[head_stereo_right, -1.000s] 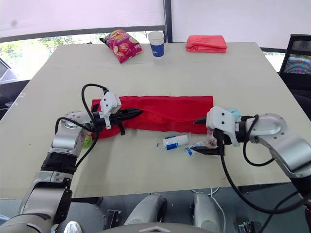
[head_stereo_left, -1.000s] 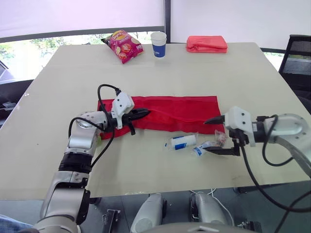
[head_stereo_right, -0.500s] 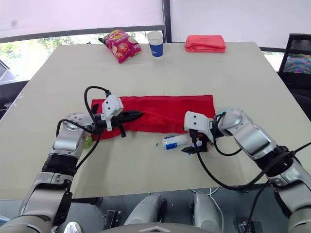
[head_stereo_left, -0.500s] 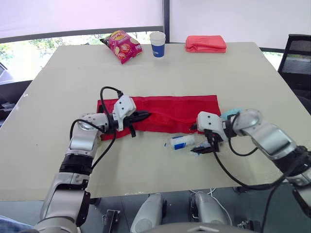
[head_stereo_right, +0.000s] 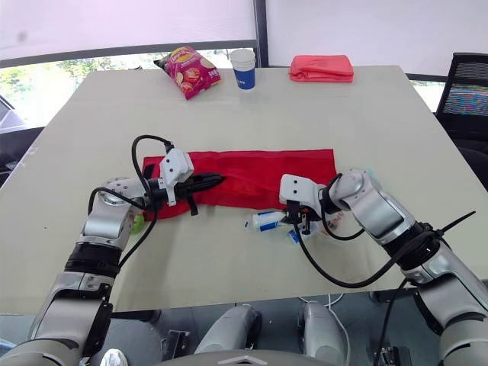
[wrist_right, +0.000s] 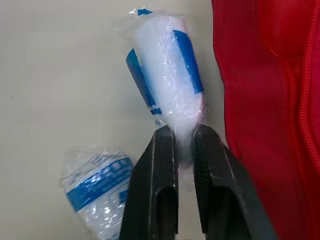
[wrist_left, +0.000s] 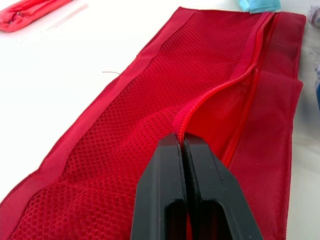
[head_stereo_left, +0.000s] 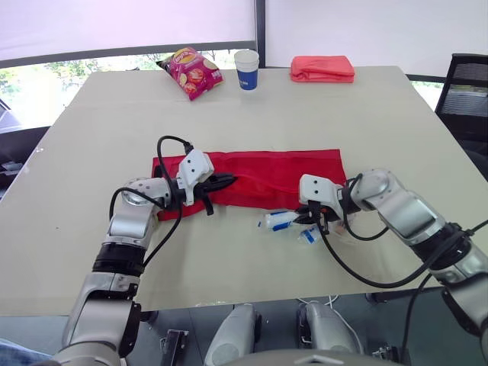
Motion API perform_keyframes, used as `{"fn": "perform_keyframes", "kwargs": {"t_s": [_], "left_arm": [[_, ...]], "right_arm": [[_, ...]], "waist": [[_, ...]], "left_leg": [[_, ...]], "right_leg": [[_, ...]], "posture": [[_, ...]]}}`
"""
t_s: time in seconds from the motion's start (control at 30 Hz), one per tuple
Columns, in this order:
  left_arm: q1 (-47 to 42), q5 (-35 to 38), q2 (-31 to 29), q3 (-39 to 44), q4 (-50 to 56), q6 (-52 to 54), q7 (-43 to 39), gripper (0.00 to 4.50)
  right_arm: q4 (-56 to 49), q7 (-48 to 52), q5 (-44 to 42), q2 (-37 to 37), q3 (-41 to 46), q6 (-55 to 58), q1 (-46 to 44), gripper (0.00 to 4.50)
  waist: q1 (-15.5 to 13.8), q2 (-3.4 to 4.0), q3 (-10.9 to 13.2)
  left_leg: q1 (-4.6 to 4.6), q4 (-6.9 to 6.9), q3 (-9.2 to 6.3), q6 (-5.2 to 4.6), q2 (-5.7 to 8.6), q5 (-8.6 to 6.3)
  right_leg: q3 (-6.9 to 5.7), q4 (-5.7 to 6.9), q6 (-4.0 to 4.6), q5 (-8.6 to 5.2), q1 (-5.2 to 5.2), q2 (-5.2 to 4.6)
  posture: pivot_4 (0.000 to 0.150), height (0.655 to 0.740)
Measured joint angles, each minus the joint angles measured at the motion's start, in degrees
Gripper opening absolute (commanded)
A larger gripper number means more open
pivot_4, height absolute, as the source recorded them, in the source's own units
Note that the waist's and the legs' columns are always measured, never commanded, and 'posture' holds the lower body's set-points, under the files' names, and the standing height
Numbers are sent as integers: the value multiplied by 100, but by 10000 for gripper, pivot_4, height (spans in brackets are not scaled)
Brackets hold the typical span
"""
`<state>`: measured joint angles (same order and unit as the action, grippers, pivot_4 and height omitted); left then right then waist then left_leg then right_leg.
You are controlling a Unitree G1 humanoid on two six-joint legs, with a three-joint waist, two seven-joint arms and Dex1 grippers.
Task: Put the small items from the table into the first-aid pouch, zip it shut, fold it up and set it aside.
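Right gripper (wrist_right: 185, 139) pinches one end of the wrapped roll (wrist_right: 172, 70), the pouch (wrist_right: 265, 100) edge just beside it, bare worktop (wrist_right: 60, 75) opposite; left gripper (wrist_left: 182, 142) clamps the pouch's zipper lip.

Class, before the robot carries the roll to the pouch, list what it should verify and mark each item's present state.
1. Left gripper shut on pouch edge: ok.
2. Zip parted, opening visible: ok.
3. Right gripper shut on roll by its wrapper end: ok.
4. Roll off the table: cannot tell.
5. Packet in the pouch: not ok, it lies on the table.
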<state>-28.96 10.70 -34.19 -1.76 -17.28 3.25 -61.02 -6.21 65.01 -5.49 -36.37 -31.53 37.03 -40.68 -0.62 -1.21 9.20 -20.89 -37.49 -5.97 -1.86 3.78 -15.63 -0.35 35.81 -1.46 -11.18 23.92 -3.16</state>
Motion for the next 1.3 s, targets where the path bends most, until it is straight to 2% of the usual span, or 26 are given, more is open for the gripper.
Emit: {"fn": "perform_keyframes", "kwargs": {"t_s": [0.13,0.3,0.47,0.63,0.73,0.87,0.97,1.2,1.3], "left_arm": [[1,2,0,0,11,22,4,0],[17,38,12,4,118,161,60,0],[255,178,127,108,456,477,288,0],[497,306,441,158,985,934,765,0],[526,355,450,187,1139,1100,884,0],[569,452,452,212,1358,1323,1019,0],[595,520,449,248,1487,1503,1157,0],[783,519,469,105,1910,1606,1239,0],[859,507,469,60,1937,1600,1225,0]], "right_arm": [[-18,9,-43,61,87,16,0,759],[-534,-124,-358,143,589,290,15,759],[-1620,-957,-885,568,1399,1721,593,759],[-2264,-2228,-965,1066,1438,3333,713,759],[-2202,-2624,-911,1270,1343,3895,576,759],[-1774,-3426,-830,2274,1489,4640,344,759],[-1517,-3827,-804,2651,1564,4926,172,759],[-698,-4956,-413,4352,2959,5477,-263,759],[-543,-5191,-397,4405,3321,5510,-305,759]], "waist": [[0,0,0],[-4,1,1],[-13,0,0],[-8,1,0],[-4,1,0],[59,2,0],[78,2,0],[136,7,-1],[126,11,0]], "left_leg": [[-1,0,0,0,0,0],[-2,0,0,0,0,0],[-6,5,-9,1,-1,-1],[-6,6,-9,1,1,-1],[-2,6,-9,1,0,0],[-3,15,-11,22,-4,12],[-5,15,-11,22,2,12],[-4,26,-7,26,-1,15],[-4,27,-7,26,4,15]], "right_leg": [[0,0,0,0,1,1],[0,0,1,0,2,0],[15,1,2,1,4,-5],[13,3,5,3,8,-4],[3,5,7,5,8,0],[7,11,12,8,17,5],[4,10,15,10,18,3],[8,15,25,16,31,8],[5,13,26,17,34,11]], "posture": [[1500,7395],[1500,7395],[1500,7395],[1500,7395],[1500,7395],[1500,7395],[1500,7395],[1500,7395],[1500,7395]]}}
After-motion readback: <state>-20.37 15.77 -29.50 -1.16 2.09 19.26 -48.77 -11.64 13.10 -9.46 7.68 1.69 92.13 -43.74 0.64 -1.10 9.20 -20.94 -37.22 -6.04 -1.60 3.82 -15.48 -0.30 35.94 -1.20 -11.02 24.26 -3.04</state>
